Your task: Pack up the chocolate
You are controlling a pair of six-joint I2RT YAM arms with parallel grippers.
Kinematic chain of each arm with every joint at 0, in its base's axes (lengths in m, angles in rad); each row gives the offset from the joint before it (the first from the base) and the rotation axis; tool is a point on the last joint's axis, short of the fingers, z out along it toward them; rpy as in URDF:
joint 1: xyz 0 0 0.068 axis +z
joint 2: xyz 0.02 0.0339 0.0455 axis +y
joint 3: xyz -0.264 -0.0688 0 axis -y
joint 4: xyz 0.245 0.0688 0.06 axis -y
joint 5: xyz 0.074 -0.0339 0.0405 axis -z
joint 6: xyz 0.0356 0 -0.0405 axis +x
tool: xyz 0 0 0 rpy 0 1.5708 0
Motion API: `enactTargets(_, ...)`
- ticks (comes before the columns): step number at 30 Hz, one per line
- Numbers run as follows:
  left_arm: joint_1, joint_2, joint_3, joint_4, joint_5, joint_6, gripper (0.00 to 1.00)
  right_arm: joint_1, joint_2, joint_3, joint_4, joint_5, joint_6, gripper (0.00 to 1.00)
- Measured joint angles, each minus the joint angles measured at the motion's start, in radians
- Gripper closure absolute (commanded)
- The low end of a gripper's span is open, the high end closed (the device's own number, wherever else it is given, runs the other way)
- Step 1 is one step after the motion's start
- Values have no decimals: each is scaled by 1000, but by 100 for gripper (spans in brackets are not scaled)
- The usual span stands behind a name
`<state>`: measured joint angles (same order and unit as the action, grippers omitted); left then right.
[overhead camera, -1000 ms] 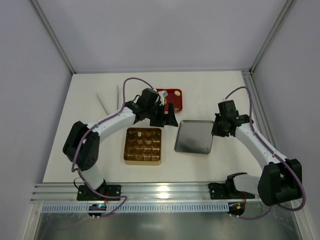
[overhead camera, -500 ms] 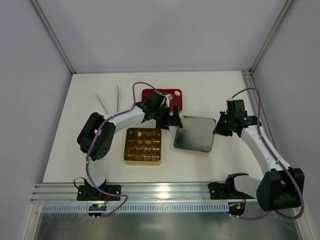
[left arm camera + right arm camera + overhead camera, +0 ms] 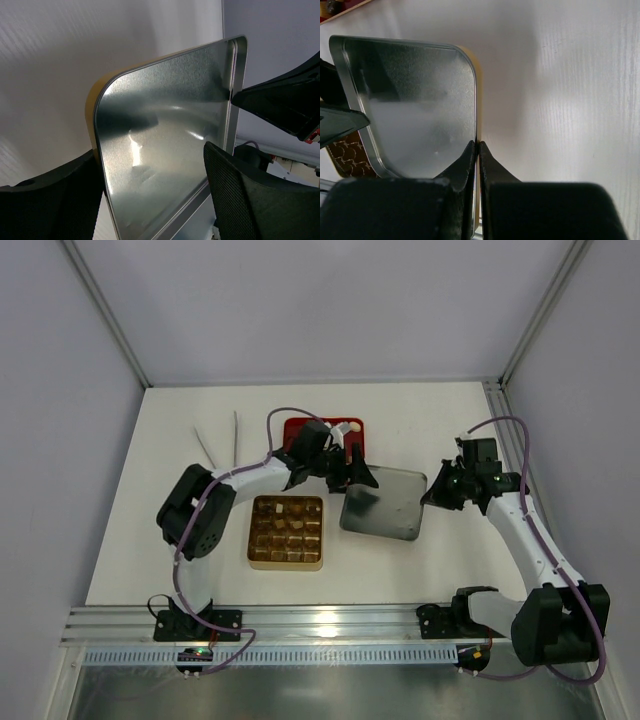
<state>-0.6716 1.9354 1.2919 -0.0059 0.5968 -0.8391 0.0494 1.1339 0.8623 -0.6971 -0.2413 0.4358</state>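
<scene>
The chocolate pieces (image 3: 285,525) fill cells of the gold gridded box (image 3: 252,540); a cream piece (image 3: 350,426) lies on the red tray (image 3: 300,428). A silver metal lid (image 3: 385,508) is tilted up off the table between the arms. My right gripper (image 3: 433,494) is shut on the lid's right rim; in the right wrist view the fingertips (image 3: 478,145) pinch the edge of the lid (image 3: 415,100). My left gripper (image 3: 360,478) is open, its fingers on either side of the lid's far left corner. In the left wrist view (image 3: 155,200) the lid (image 3: 165,130) stands between the spread fingers.
Two thin white sticks (image 3: 222,438) lie at the back left. The gold box stands just left of the lid, the red tray behind the left gripper. The right wrist view shows a corner of the box (image 3: 352,147) below the lid.
The right gripper has raised the lid's right edge and pushed it left. The left gripper has come right and now straddles the lid's left corner.
</scene>
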Motion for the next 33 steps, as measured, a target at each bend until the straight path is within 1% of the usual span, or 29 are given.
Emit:
enactTargets(1,-2,-1,-21,40,8,-28,35,0,0,0,6,-14,6,96)
enactTargets(2,-3,-1,-32,57,13,-45,39,0,0,0,10,-22,9,96)
enactTargets(3,-5,-1,-44,70,18,-62,48,0,-2,-2,18,-31,12,96)
enactTargets(5,-8,-1,-54,83,25,-84,57,0,-9,-10,31,-45,17,96)
enactTargets(6,-8,-1,-54,87,29,-93,69,0,-16,-16,37,-50,19,96)
enactTargets(8,-6,-3,-53,99,47,-115,82,-1,-31,-31,38,-46,19,96)
enactTargets(9,-4,-8,-51,106,55,-125,97,-5,-38,-40,39,-45,21,96)
enactTargets(10,-4,-12,-47,108,56,-128,100,-8,-45,-46,39,-49,24,92)
enactTargets(11,-5,-13,-42,104,52,-121,100,-7,-52,-49,40,-52,27,84)
enactTargets(12,-6,-13,-38,103,60,-136,100,-5,-62,-50,45,-52,27,66)
enactTargets(13,-7,-14,-32,95,63,-135,100,-4,-71,-51,50,-51,28,57)
enactTargets(15,-7,-16,-18,74,71,-138,100,3,-105,-61,65,-36,21,42)
enactTargets(16,-6,-16,-7,54,69,-135,100,14,-129,-66,69,-23,16,31)
enactTargets(18,0,-20,22,-3,76,-137,100,65,-182,-71,76,37,3,23)
enactTargets(20,18,-35,49,-81,82,-136,100,171,-235,-69,86,108,-18,22)
enactTargets(22,46,-54,76,-153,93,-132,100,323,-275,-60,103,189,-34,20)
enactTargets(25,108,-95,111,-261,117,-125,100,564,-295,-32,130,334,-70,19)
enactTargets(26,123,-106,116,-284,125,-123,100,621,-294,-26,137,377,-85,19)
enactTargets(27,141,-120,117,-308,133,-123,100,710,-294,-19,144,439,-104,19)
enactTargets(30,187,-151,116,-374,153,-123,100,920,-267,2,166,603,-167,20)
enactTargets(33,203,-172,106,-419,168,-123,100,1093,-185,38,172,779,-235,20)
